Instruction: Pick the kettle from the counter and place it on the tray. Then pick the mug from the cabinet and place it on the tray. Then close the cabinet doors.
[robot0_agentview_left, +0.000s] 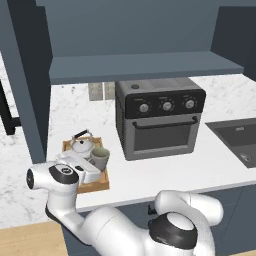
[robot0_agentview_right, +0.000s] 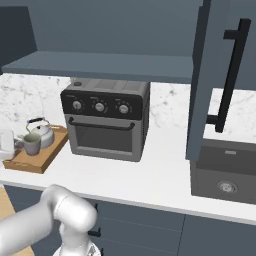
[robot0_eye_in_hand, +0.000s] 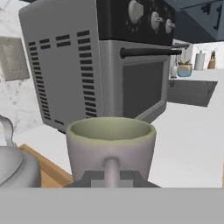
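The grey-beige mug (robot0_agentview_left: 100, 159) (robot0_agentview_right: 31, 144) (robot0_eye_in_hand: 111, 140) is held just above the wooden tray (robot0_agentview_left: 97, 186) (robot0_agentview_right: 35, 165) (robot0_eye_in_hand: 48, 168), just in front and to the right of the silver kettle (robot0_agentview_left: 82, 145) (robot0_agentview_right: 40, 132) (robot0_eye_in_hand: 8, 166). My gripper (robot0_agentview_left: 91, 168) (robot0_eye_in_hand: 111, 177) sits low over the tray, shut on the mug's side handle, with a dark fingertip against each side of it. The tray rests on the marble counter (robot0_agentview_left: 175, 170) (robot0_agentview_right: 150, 175). Above, the slate-blue cabinet (robot0_agentview_left: 145, 65) (robot0_agentview_right: 100, 65) has both doors open: the left door (robot0_agentview_left: 25, 75) and the right door (robot0_agentview_right: 205, 75) with its black bar handle.
A black and grey toaster oven (robot0_agentview_left: 160, 117) (robot0_agentview_right: 107, 117) (robot0_eye_in_hand: 100, 61) stands right of the tray under the cabinet shelf. A dark sink (robot0_agentview_left: 237, 135) (robot0_agentview_right: 225, 175) is sunk in the counter further right. A wall outlet (robot0_agentview_left: 102, 91) is behind the tray.
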